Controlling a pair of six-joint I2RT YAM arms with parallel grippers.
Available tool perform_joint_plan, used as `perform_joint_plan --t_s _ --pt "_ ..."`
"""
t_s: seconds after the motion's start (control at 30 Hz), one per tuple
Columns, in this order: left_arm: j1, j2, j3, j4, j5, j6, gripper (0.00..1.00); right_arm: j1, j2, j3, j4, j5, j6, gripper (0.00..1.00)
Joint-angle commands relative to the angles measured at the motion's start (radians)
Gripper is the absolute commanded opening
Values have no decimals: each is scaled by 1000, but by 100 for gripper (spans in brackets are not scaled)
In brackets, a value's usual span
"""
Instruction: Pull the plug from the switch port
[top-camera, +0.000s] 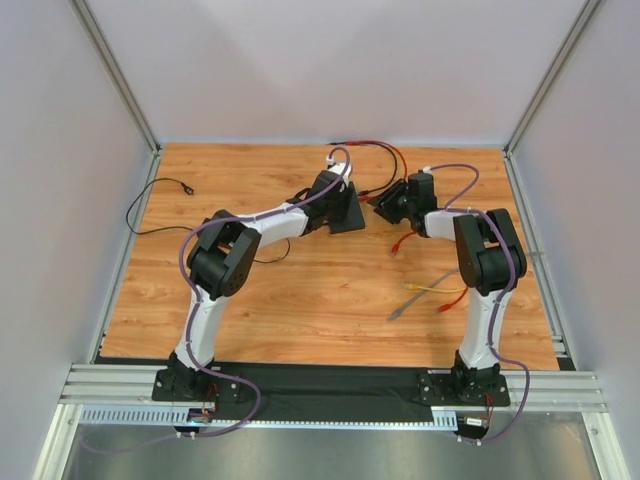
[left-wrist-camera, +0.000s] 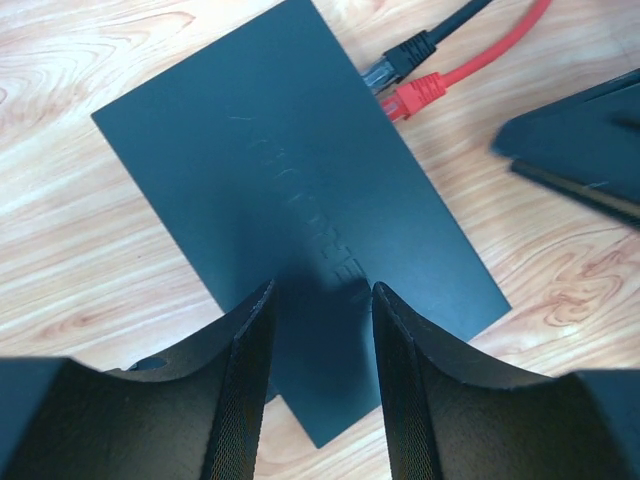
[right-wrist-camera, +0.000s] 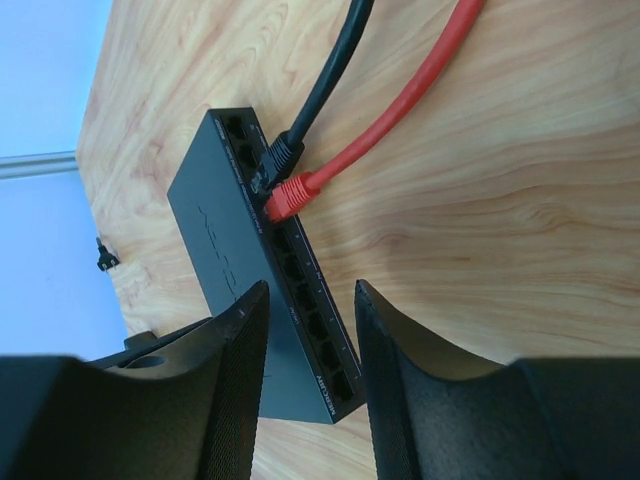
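The switch (left-wrist-camera: 290, 190) is a flat matte-black box lying on the wooden table, also seen from above as the switch (top-camera: 352, 222). A red plug (right-wrist-camera: 290, 197) and a black plug (right-wrist-camera: 276, 160) sit in neighbouring ports near one end of its socket row; several other sockets are bare. In the left wrist view the red plug (left-wrist-camera: 415, 96) shows at the switch's far edge. My left gripper (left-wrist-camera: 322, 300) is open, its fingers over the switch's top face. My right gripper (right-wrist-camera: 310, 295) is open too, hovering over the port side, short of the plugs, with nothing between the jaws.
The red cable (top-camera: 395, 158) and the black cable (top-camera: 360, 145) run from the switch towards the back wall. Loose yellow (top-camera: 430, 289), red (top-camera: 455, 300) and grey (top-camera: 400, 306) cables lie near the right arm. Another black cable (top-camera: 165, 200) lies at the left. Walls enclose three sides.
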Motion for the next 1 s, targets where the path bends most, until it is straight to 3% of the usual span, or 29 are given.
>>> perform_joint_plan --t_s 0.0,0.7,0.97 --pt "-16 -65 0 58 -33 27 50 6 16 53 35 -16 10 42" --pt "-20 6 84 1 16 4 51 10 117 135 30 -70 56 44" --pt "-21 46 155 -134 28 -3 51 15 140 142 42 -76 82 42"
